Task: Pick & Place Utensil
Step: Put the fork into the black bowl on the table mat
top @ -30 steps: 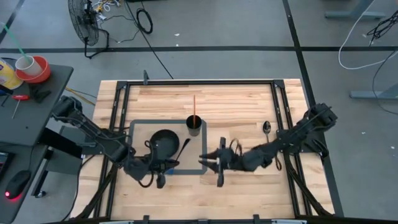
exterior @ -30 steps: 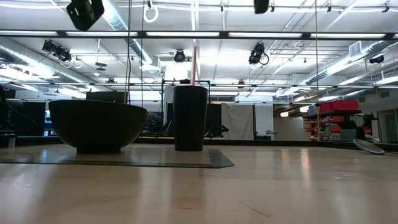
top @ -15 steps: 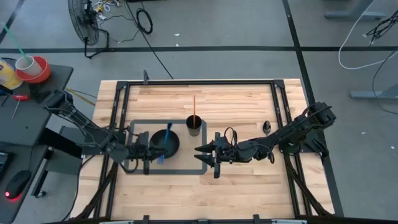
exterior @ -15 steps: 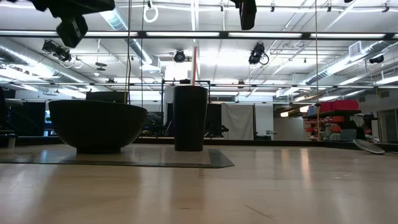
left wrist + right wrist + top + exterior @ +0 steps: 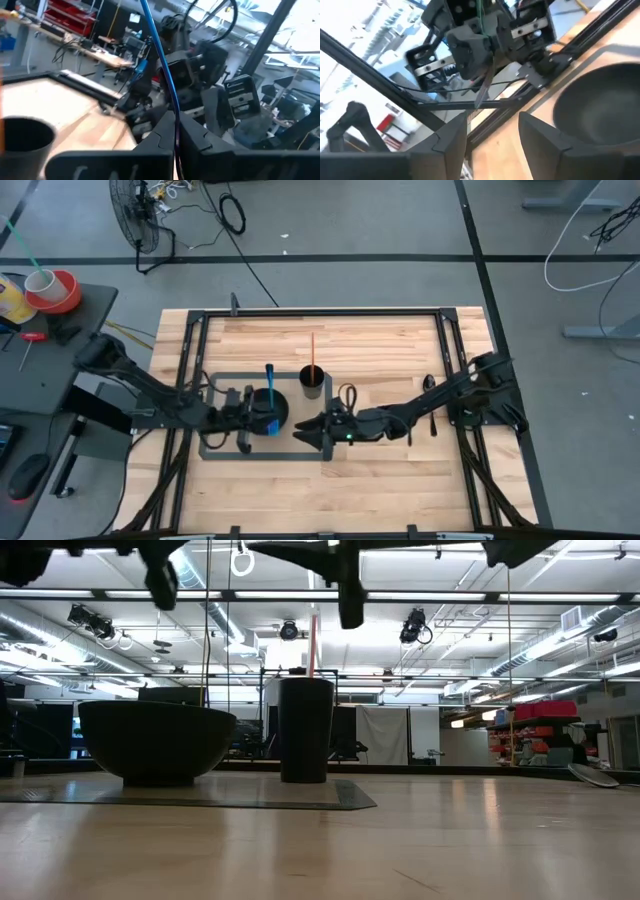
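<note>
Now the left claw (image 5: 262,418), clenched on the blue utensil (image 5: 270,387), has swung it upright; right claw (image 5: 312,432), released, moved closer.

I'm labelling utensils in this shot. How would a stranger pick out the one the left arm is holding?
On the grey mat, over the black bowl, the left end effector grips a thin blue utensil. The tall black cup beside it holds an orange-red stick; only this utensil is blue.
</note>
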Available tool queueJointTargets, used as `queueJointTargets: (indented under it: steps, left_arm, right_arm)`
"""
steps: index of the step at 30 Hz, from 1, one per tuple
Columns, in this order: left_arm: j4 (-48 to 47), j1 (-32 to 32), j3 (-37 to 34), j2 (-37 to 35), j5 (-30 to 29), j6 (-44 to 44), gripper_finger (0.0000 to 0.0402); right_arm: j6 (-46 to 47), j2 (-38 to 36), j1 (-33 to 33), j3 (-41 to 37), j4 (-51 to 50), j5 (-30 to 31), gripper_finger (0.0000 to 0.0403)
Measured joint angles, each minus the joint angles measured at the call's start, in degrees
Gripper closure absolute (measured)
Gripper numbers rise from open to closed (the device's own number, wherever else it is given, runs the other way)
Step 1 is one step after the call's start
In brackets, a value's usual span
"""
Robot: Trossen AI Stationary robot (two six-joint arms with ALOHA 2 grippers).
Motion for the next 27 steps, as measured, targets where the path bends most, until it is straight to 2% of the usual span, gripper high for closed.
queueJointTargets:
  steps: [6, 15, 20, 27]
  left_arm:
    - [1.11, 1.8, 5.35, 6.8, 1.42, 1.09, 0.0396]
    - [1.64, 4.01, 9.0, 10.52, 4.08, 2.01, 0.0396]
    - [1.7, 4.74, 10.25, 12.17, 4.84, 2.55, 0.0388]
    - [1.97, 4.83, 10.37, 12.77, 6.67, 3.04, 0.0393]
  right_arm:
    - [2.48, 1.48, -0.95, 2.84, 0.03, -2.82, 0.0222]
    - [4.37, 1.42, -1.33, 2.81, 0.17, -3.73, 0.0239]
    - [5.06, 1.42, -1.43, 2.81, 0.48, -3.84, 0.0282]
    - [2.96, 1.42, -1.46, 2.79, 0.31, -4.27, 0.0386]
